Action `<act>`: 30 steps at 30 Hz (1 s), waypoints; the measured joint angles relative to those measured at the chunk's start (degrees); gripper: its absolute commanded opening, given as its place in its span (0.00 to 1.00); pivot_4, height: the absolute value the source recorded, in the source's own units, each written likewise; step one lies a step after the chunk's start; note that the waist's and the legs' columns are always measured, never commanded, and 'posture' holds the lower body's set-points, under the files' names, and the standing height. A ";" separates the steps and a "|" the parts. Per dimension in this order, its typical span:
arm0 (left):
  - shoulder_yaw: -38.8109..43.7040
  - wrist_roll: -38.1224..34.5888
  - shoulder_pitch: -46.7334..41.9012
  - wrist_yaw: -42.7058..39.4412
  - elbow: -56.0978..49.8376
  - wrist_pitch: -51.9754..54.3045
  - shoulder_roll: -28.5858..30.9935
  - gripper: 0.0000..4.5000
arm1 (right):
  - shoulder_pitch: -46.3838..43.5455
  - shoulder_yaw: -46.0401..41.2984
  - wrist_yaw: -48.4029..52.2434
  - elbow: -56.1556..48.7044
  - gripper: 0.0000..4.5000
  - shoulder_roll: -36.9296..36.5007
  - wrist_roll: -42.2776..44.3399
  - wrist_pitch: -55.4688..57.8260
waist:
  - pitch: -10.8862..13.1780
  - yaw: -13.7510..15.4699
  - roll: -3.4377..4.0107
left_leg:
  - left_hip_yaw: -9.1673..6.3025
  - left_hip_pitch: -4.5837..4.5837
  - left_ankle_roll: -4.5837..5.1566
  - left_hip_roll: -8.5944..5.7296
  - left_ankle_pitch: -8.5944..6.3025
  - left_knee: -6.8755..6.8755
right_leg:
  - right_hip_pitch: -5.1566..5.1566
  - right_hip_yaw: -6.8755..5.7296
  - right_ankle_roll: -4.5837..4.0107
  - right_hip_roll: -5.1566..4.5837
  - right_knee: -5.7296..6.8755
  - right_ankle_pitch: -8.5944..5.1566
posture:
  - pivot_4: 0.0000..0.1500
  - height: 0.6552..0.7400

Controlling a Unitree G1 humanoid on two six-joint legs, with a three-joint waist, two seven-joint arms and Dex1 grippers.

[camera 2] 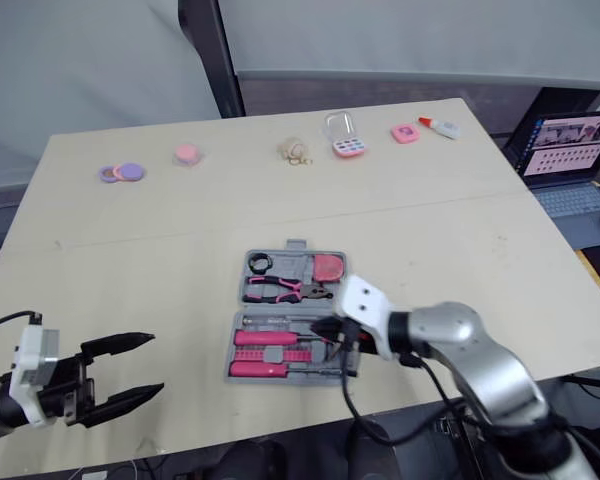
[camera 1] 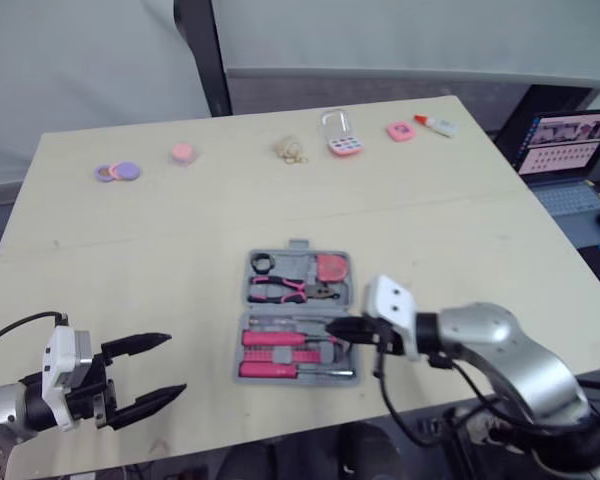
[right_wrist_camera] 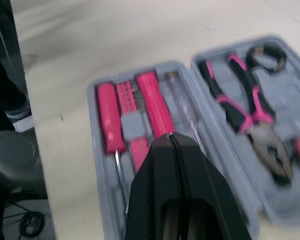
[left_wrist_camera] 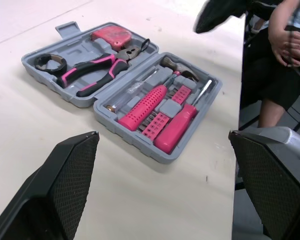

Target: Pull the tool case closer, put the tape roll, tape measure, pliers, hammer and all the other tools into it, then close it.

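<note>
Both held low over table (camera 1: 180, 250): left gripper (camera 1: 175, 363) spread wide, well apart from tool case (camera 1: 296, 246); right gripper (camera 1: 332, 327) pressed together, over case.

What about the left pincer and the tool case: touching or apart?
Apart. The left eye view shows bare table between the left pincer and the tool case.
</note>
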 measured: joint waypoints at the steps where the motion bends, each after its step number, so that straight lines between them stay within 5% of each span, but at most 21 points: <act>1: -0.06 0.39 0.07 -0.33 0.79 -0.60 -0.26 0.70 | 2.68 -1.85 -0.47 -0.93 0.00 -0.43 0.44 0.14 | 0.01 0.02 -0.02 | 0.05 0.01 0.00 0.02 0.00 0.01 | 0.00 0.01 0.01 0.00 -0.01 0.00 | 1.00 1.00; 7: 0.53 1.69 3.10 -3.96 5.44 -4.43 -0.46 0.02 | 21.55 -12.55 -1.05 -6.13 0.00 -4.26 2.11 -2.35 | 0.03 0.35 -0.11 | 0.30 0.10 0.02 0.04 0.01 0.01 | 0.02 0.12 0.07 0.01 -0.04 0.03 | 1.00 1.00; 12: 1.13 4.45 6.85 -5.08 9.15 -8.43 -1.75 0.01 | 34.77 -19.06 -1.05 -6.10 0.00 -2.54 2.20 -10.25 | 0.02 1.26 -0.19 | 0.40 0.16 0.05 0.03 0.02 0.03 | 0.06 0.26 0.15 0.01 -0.09 0.08 | 1.00 1.00; 19: -0.21 7.51 4.31 -2.48 12.10 -8.82 -2.28 0.01 | 39.35 -20.27 -0.92 1.83 0.00 -2.10 0.84 -20.24 | -0.05 1.92 -0.34 | 0.36 0.23 0.11 0.01 0.01 0.03 | 0.10 0.40 0.17 0.01 -0.09 0.10 | 1.00 1.00; 30: -17.24 16.63 -24.69 4.31 19.22 2.22 2.68 0.01 | 22.83 -19.50 -2.06 15.28 0.00 -5.97 0.76 -16.93 | -0.02 2.30 -0.23 | 0.52 0.29 0.15 -0.06 0.04 0.08 | 0.02 0.42 0.21 0.06 0.15 0.12 | 1.00 1.00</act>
